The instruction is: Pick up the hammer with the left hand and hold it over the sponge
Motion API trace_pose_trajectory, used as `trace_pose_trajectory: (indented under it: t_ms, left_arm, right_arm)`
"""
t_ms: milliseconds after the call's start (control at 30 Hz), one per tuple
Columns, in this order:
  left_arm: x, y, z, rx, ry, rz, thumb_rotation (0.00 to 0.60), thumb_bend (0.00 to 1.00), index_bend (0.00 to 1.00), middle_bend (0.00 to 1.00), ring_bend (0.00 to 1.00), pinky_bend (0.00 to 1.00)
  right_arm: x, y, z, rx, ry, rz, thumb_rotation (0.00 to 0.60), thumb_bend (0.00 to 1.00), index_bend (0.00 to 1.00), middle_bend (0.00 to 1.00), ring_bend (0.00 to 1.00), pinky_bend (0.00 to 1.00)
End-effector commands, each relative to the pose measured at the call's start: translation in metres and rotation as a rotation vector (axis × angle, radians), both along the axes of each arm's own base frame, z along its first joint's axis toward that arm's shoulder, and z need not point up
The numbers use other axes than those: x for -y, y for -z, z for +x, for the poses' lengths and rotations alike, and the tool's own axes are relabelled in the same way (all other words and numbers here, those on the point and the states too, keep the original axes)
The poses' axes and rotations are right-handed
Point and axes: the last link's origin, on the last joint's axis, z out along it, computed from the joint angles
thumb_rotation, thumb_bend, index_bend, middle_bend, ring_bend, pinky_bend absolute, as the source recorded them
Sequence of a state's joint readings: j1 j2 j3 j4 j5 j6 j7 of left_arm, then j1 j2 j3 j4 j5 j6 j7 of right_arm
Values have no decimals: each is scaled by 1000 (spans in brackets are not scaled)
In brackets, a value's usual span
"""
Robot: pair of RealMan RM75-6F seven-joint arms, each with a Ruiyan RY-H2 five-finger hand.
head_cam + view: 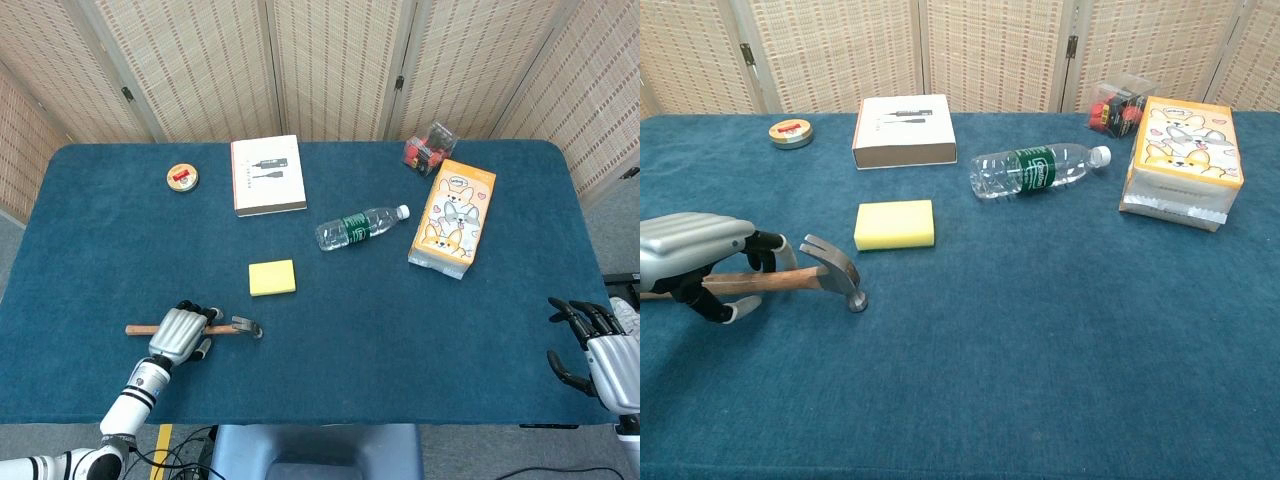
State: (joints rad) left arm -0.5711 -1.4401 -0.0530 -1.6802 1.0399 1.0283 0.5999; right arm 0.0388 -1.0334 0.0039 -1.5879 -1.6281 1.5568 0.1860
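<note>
The hammer [238,327] lies on the blue table near its front left, wooden handle pointing left, metal head [836,269] touching the cloth. My left hand [178,332] sits on the handle's middle, and in the chest view its fingers [758,247] curl over the wood with the thumb beneath, not yet gripping it. The yellow sponge [272,277] lies flat a short way behind and to the right of the hammer head, untouched [895,224]. My right hand [595,350] hangs past the table's front right corner, fingers apart and holding nothing.
A white book-like box [268,175] and a small round tin [182,177] lie at the back left. A plastic bottle [360,226] lies on its side mid-table. An orange corgi box [453,217] and a clear case [430,146] sit back right.
</note>
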Motion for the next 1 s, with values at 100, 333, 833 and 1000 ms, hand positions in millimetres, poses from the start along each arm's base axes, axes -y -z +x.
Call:
trace_pose_trajectory:
  t_ms: [100, 333, 833, 1000]
  left_arm:
    - [0, 2, 1, -15, 1, -4, 595, 490, 307, 412, 320, 232]
    - [2, 4, 3, -21, -2, -12, 594, 490, 311, 413, 322, 232]
    - [1, 7, 5, -16, -3, -16, 599, 547, 336, 437, 344, 232]
    - [1, 7, 5, -15, -5, -17, 598, 583, 343, 444, 348, 233]
  right_arm:
    - [-1, 0, -1, -1, 4, -1, 600, 301, 159, 344, 180, 185]
    - [-1, 0, -2, -1, 6, -1, 600, 302, 159, 344, 180, 185]
    - [-2, 0, -3, 0, 11, -3, 600, 301, 159, 344, 180, 185]
    - [-2, 0, -3, 0, 11, -3, 600, 301, 160, 344, 180, 185]
